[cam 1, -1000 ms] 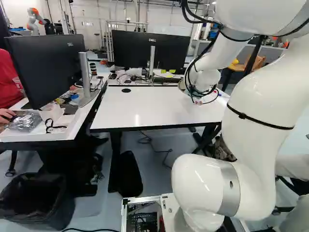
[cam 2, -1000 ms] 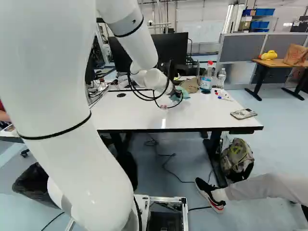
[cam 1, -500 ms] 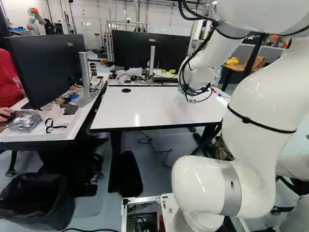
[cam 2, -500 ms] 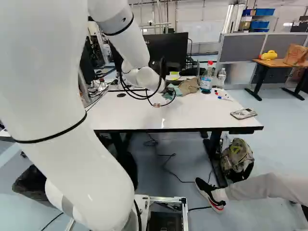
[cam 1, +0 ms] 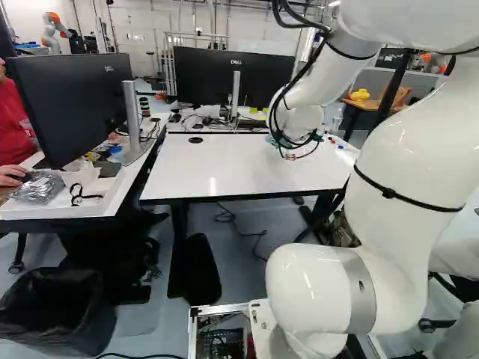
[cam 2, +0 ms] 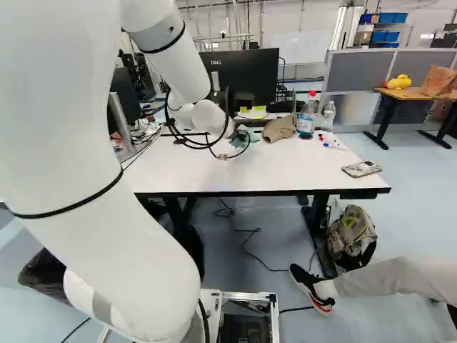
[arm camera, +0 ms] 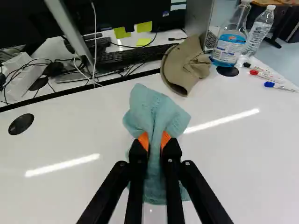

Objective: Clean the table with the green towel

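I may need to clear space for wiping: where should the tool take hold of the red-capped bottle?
Probably the neck, from the near side: the bottle stands upright, narrowing above its body, between the tan cloth cap and water bottle.

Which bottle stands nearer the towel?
The bottle of blue liquid, beside the hat; the clear bottle stands farther from the towel.

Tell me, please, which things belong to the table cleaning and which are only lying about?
For the job:
- green towel, gripped by the end effector
- white table

Apparently just lying about:
- tan cap
- clear water bottle
- markers
- backpack

Unclear: bottle of blue liquid, possibly cleaner.
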### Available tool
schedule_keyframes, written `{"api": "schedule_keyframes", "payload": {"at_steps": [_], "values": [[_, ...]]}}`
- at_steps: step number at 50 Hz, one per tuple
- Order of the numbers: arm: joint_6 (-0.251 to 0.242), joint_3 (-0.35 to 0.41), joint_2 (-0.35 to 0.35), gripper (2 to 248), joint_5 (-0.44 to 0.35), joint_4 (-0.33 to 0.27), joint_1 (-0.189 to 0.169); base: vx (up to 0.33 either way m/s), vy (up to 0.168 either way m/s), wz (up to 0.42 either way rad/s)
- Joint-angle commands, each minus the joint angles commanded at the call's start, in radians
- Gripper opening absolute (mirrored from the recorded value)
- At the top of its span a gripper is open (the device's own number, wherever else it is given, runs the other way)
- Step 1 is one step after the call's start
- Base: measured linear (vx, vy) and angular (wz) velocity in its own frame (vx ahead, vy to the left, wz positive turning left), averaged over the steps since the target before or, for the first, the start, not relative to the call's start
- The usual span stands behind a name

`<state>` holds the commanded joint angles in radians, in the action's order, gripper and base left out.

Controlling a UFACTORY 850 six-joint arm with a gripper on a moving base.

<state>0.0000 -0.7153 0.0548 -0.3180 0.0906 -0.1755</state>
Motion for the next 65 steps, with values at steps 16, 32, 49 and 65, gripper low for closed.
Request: {"api": "schedule_keyframes", "payload": {"at_steps": [16, 32, 49, 65], "values": [[0.0, 0.014, -0.013, 48, 0.0, 0.0, 0.051, 0.0, 0.0, 0.0], [0.0, 0.024, -0.023, 48, 0.0, 0.0, 0.104, 0.0, 0.0, 0.0], [0.0, 0.029, -0.028, 48, 0.0, 0.0, 0.159, 0.0, 0.0, 0.0], [0.0, 0.031, -0.03, 48, 0.0, 0.0, 0.212, 0.0, 0.0, 0.0]]}}
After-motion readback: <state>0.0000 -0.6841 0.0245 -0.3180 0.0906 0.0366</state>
